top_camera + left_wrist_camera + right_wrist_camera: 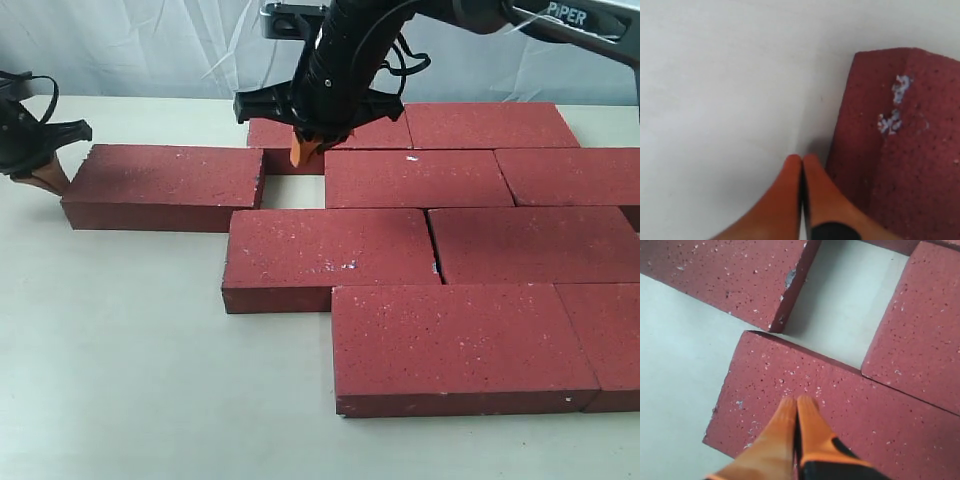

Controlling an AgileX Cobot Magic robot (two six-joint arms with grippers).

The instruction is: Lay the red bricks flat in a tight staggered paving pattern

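Most red bricks [430, 250] are laid flat and staggered on the bench [120, 380], but one brick [165, 185] is left parted from its row by a gap [293, 191], the left tool [48, 178] pinched empty beside its outer end, the right tool [303, 152] likewise above the brick in front of the gap.

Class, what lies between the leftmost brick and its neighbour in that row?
Only a bare gap of table, clear in the exterior view.
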